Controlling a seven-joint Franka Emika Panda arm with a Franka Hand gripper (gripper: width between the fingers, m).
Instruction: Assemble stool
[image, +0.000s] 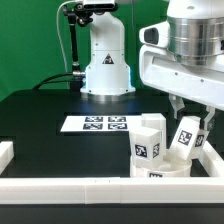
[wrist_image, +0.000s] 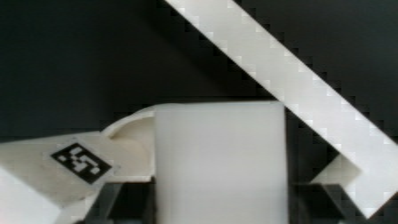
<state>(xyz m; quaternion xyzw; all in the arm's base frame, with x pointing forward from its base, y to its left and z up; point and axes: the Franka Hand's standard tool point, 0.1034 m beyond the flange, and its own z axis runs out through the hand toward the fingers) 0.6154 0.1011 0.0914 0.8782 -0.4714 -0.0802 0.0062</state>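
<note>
In the exterior view my gripper (image: 190, 118) is at the right, shut on a short white stool leg (image: 187, 137) with a tag, held tilted on the round white seat (image: 160, 172). A second tagged leg (image: 148, 140) stands on the seat beside it, toward the exterior view's left. In the wrist view the held leg (wrist_image: 217, 160) fills the space between my gripper's (wrist_image: 222, 205) dark fingers (wrist_image: 121, 200). Another tagged white part (wrist_image: 71, 165) lies beside it; I cannot tell whether it is the seat or a leg.
The marker board (image: 97, 123) lies flat on the black table in front of the robot base (image: 107, 65). White border rails run along the front (image: 90, 190), the left (image: 8, 150) and the right (image: 214, 150). One rail crosses the wrist view diagonally (wrist_image: 267, 60).
</note>
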